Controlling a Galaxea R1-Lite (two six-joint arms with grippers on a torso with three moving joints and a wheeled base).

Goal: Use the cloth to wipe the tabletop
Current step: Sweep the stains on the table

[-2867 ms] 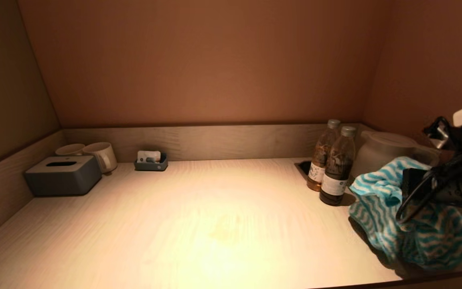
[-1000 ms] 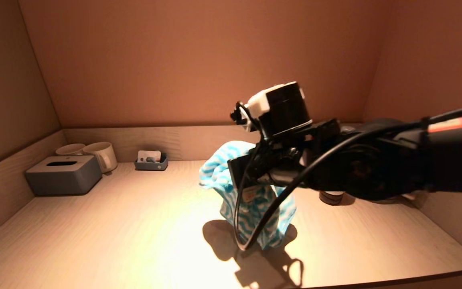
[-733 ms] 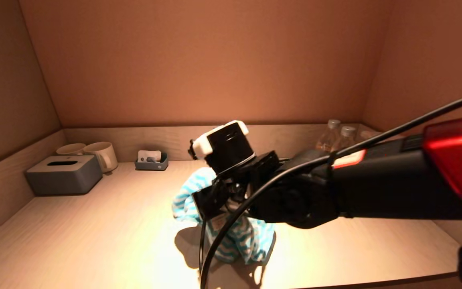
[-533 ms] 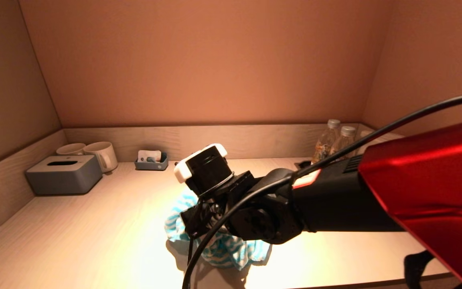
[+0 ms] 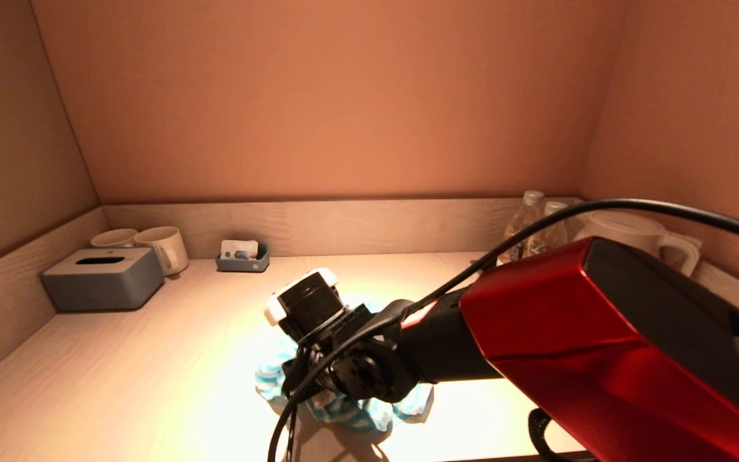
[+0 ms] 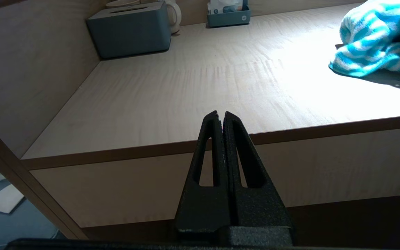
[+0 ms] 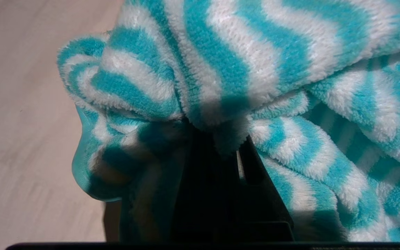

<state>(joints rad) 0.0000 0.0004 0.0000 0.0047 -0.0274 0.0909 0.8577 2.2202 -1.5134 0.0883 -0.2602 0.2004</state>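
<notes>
Head view: the right gripper (image 5: 302, 378) is pressing the bunched cloth (image 5: 350, 410) onto the tabletop (image 5: 151, 359). Left wrist view: the left gripper (image 6: 221, 116) is sitting closed, empty, cloth (image 6: 370, 38) well apart. Right wrist view: cloth (image 7: 227, 80) is wrapping the clamped fingers (image 7: 248, 166).

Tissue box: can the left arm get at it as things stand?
Probably yes. The left gripper sits shut below the table's front edge, and bare tabletop lies between it and the tissue box; the cloth lies off to the side.

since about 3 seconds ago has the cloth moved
Yes. The cloth, clamped in the right tool, went from beside the bottles at the right to the tabletop's front middle, and now lies on it.
</notes>
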